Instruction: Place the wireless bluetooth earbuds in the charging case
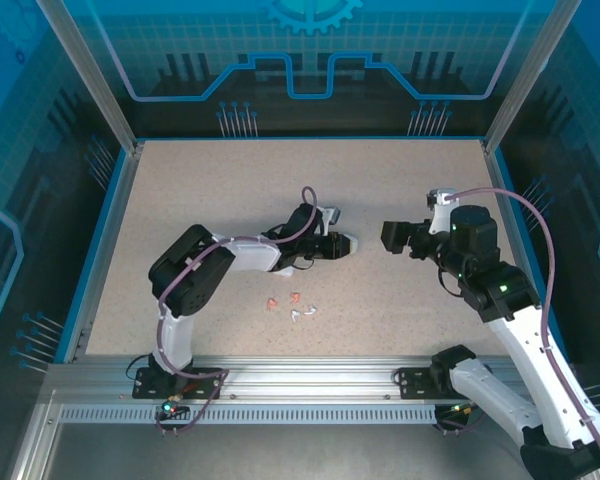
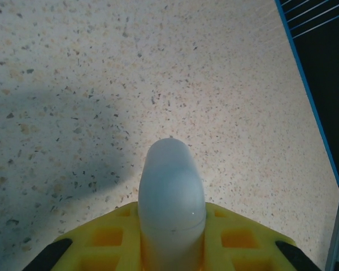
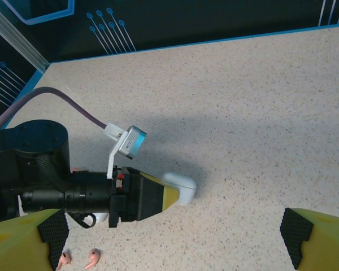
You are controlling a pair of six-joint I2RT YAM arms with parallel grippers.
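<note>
Left hand (image 1: 332,243) grips charging case (image 2: 171,192) amid bare table (image 1: 230,180), right hand (image 1: 393,237) wide nearby

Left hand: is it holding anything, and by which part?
The left hand grips the white case by one end; the rest juts out. Right hand open, empty.

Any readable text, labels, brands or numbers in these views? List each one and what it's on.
None legible.
wrist camera on the left arm: faint print on its round face, too small to read.
charging case: no marking visible.
backdrop panels: gear and circuit graphics, no words.
</note>
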